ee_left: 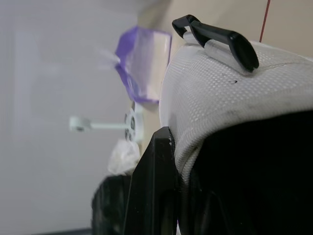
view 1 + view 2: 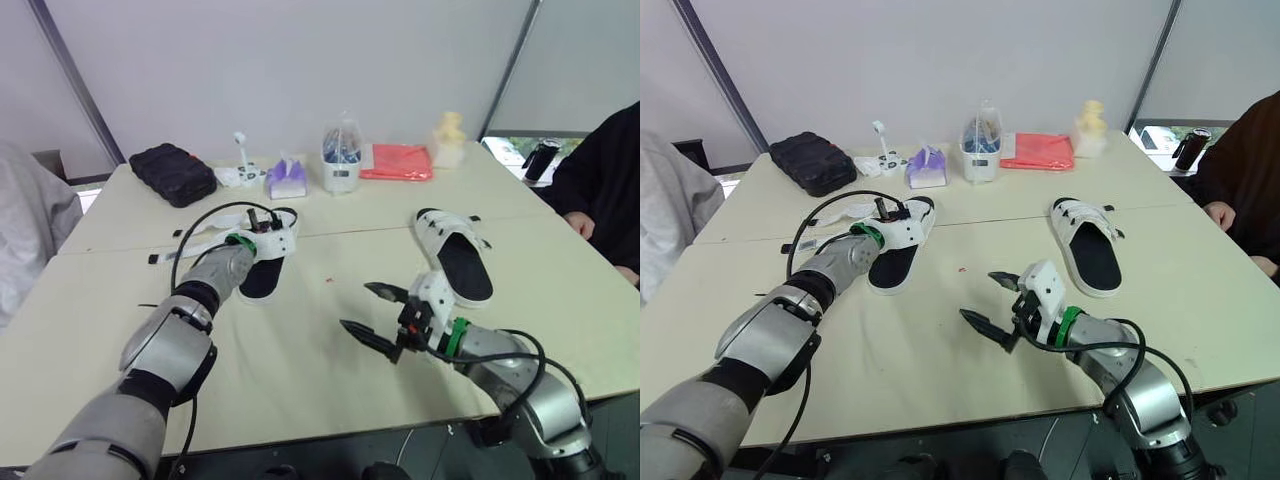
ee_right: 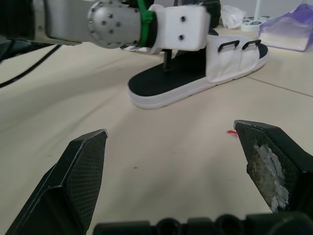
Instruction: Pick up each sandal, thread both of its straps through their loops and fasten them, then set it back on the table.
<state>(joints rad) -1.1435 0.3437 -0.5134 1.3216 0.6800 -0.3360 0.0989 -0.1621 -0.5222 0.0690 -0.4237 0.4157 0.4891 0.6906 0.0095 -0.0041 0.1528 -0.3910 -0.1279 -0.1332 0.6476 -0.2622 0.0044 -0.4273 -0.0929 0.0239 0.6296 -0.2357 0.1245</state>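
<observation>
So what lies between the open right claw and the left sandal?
Bare table and a red speck between the right gripper and the left sandal, per the right wrist view.

**Pale table**, formed of two tops joined at a seam. Two white sandals with black insoles are laid well apart near the seam: the left-hand sandal and the right-hand sandal (a small red speck is seen between them). Along the far top are ranged a black case, a white stand, a purple packet, a clear container, a red packet and a yellowish object.
</observation>
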